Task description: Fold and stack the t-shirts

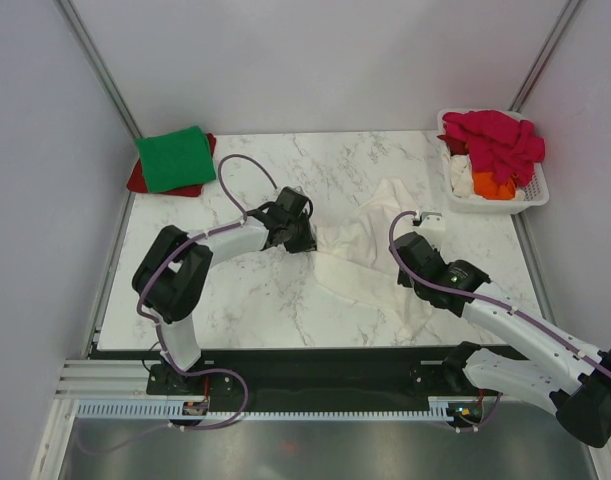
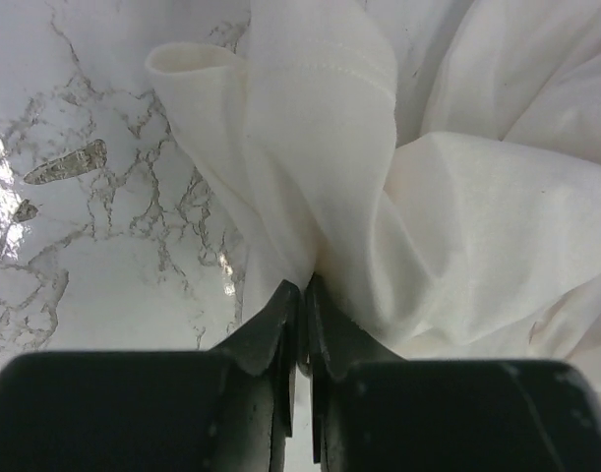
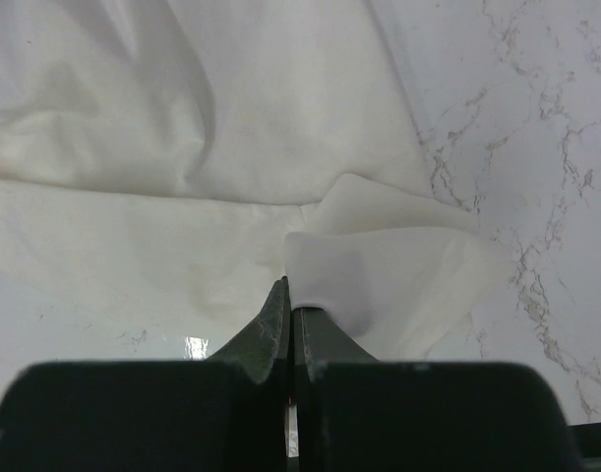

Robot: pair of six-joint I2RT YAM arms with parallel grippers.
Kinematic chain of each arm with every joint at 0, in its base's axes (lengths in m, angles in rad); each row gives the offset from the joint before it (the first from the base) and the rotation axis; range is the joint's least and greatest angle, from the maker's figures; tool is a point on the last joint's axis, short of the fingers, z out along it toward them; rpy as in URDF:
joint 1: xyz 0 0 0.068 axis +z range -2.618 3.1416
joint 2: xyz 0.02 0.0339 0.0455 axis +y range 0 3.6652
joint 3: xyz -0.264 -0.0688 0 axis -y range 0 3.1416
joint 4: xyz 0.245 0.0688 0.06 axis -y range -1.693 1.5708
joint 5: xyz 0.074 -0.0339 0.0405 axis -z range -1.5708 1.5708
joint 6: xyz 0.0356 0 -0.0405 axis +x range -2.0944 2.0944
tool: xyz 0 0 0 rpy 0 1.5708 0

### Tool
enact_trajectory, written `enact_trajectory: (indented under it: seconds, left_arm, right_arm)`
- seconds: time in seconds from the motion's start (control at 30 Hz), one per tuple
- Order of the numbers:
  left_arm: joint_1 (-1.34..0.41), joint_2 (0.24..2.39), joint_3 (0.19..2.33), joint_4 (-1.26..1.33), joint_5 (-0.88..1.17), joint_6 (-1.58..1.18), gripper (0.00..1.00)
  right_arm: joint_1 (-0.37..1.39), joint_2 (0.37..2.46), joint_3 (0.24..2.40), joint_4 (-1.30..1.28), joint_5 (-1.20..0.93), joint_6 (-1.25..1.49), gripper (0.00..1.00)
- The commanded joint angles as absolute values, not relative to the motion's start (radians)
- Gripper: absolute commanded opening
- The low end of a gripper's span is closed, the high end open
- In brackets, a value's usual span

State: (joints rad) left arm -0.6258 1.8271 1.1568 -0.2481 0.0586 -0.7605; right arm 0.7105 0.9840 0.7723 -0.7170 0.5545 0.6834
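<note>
**Two claws pinch a white t-shirt at opposite edges**

Seen from above, the white t-shirt (image 1: 360,255) lies crumpled across the middle of the counter (image 1: 255,300), between the two arms. The left claw (image 1: 305,240) meets its left edge and the right claw (image 1: 410,222) its right edge, apparently so the cloth can be drawn flat before folding. At the far left corner a folded green t-shirt (image 1: 175,158) rests on a red t-shirt (image 1: 135,181), likely the start of the stack. Magenta t-shirts (image 1: 495,140) and an orange t-shirt (image 1: 495,186) sit heaped in the white basket (image 1: 540,192) at the far right corner.

The left wrist camera shows the left claw (image 2: 302,290) clenched on a gathered bunch of the white t-shirt (image 2: 457,226), a stitched hem rising beyond its tips.

The right wrist camera shows the right claw (image 3: 288,290) clamped on a small doubled flap at the shirt's edge, with bare counter (image 3: 536,147) to the right. No chest print shows in any view.
</note>
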Motion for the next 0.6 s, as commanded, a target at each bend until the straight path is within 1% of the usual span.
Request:
enact_trajectory:
  seconds: [0.0,0.07,0.2,0.23,0.33,0.4,0.47,0.57]
  left_arm:
    - [-0.624,1.818,1.16,-0.215,0.045,-0.785,0.11]
    - [-0.624,1.793,1.163,-0.215,0.04,-0.776,0.02]
    - [-0.618,1.703,1.17,-0.259,0.009,-0.735,0.02]
    - [-0.617,1.642,1.181,-0.287,0.003,-0.724,0.02]
    - [-0.614,1.554,1.258,-0.441,-0.125,-0.644,0.02]
    - [-0.609,1.452,1.313,-0.539,-0.223,-0.582,0.02]
    - [-0.606,1.348,1.354,-0.596,-0.283,-0.54,0.02]
    - [-0.606,1.257,1.448,-0.719,-0.376,-0.465,0.02]
  right_arm:
    - [0.707,0.983,0.764,-0.696,0.563,0.675,0.0]
    - [0.709,0.985,0.765,-0.696,0.563,0.676,0.0]
    - [0.707,0.991,0.801,-0.699,0.569,0.661,0.0]
    - [0.709,0.992,0.817,-0.712,0.577,0.657,0.0]
    - [0.709,0.991,0.917,-0.732,0.607,0.635,0.0]
    - [0.709,0.991,1.006,-0.738,0.623,0.601,0.0]
    - [0.709,0.986,1.104,-0.75,0.653,0.571,0.0]
    - [0.709,0.956,1.228,-0.758,0.667,0.503,0.0]
